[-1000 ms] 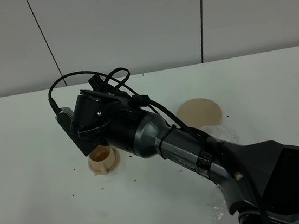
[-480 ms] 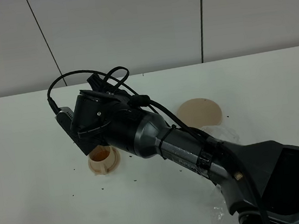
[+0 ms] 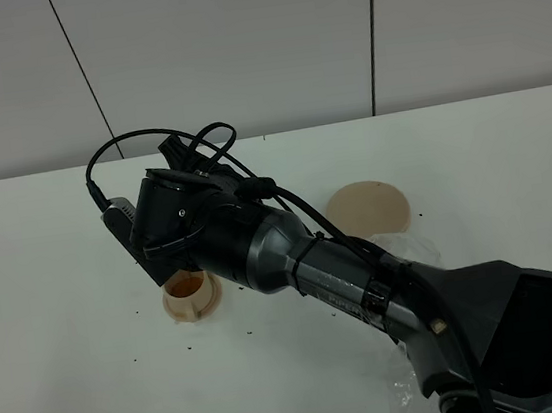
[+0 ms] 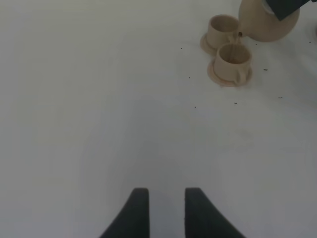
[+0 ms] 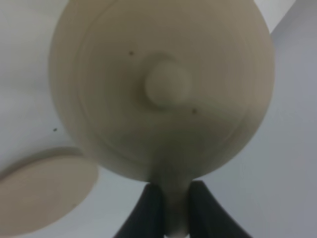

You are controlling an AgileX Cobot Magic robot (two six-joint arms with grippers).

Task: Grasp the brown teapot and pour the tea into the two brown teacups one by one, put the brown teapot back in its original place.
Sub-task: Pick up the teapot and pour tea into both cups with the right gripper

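Observation:
In the left wrist view the brown teapot (image 4: 267, 22) hangs tilted, its spout down between the two brown teacups (image 4: 222, 30) (image 4: 234, 58), which stand on small saucers. My right gripper (image 5: 172, 208) is shut on the teapot's handle, and the pot's lid and knob (image 5: 166, 84) fill the right wrist view. In the exterior high view my right arm (image 3: 261, 249) hides the teapot; one teacup (image 3: 191, 295) shows below it, with brownish liquid inside. The large flat saucer (image 3: 367, 207) lies bare. My left gripper (image 4: 166, 198) is empty, fingers slightly apart, far from the cups.
Crumpled clear plastic (image 3: 410, 246) lies just in front of the large saucer. Small dark specks dot the white table (image 3: 59, 324) around the cups. A grey panelled wall stands behind the table.
The right wrist has shifted very slightly; the teapot stays tilted over the cups. The left arm has not moved.

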